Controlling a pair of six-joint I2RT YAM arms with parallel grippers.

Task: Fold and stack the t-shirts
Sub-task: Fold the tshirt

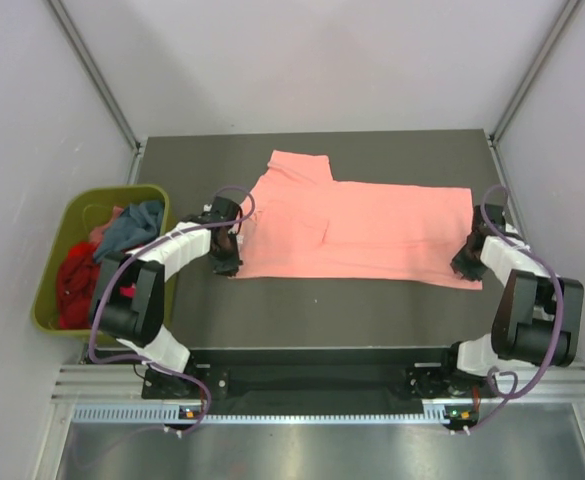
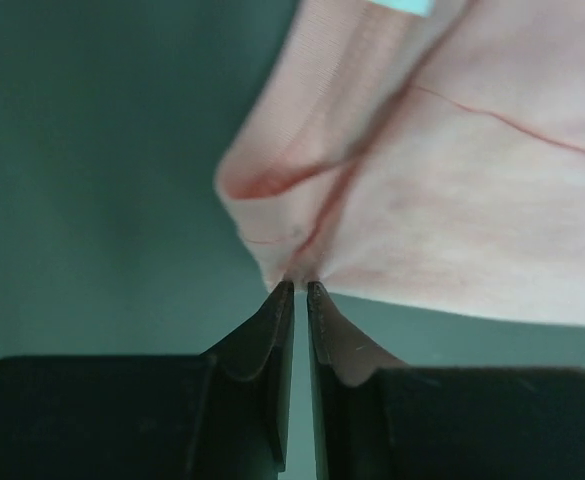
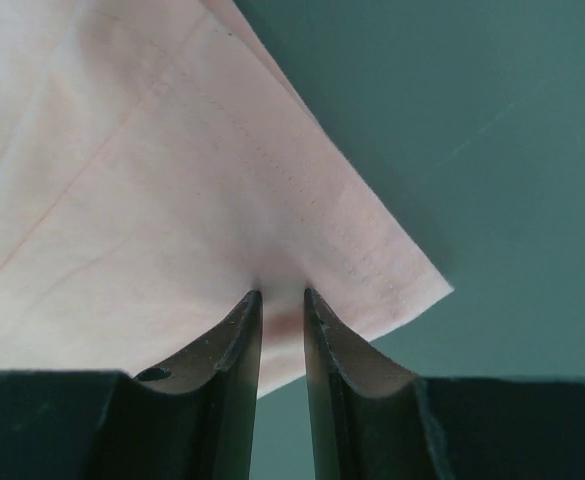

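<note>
1. Top external view shows dark table (image 1: 312,310) with salmon-pink t-shirt (image 1: 362,235) spread flat mid-surface, and other t-shirts (image 1: 82,280) heaped in olive bin (image 1: 44,300) at left.
2. Risks losing the left hem on lifting, judging by the thin fingertip bite; uneven pulls could skew the fold.
3. Bends left arm (image 1: 162,260) and right arm (image 1: 522,290) low, wrists down at opposite near corners.
4. Clamps left gripper (image 2: 300,288) onto bunched hem; straddles hemmed corner with right gripper (image 3: 282,295) still part open.
</note>
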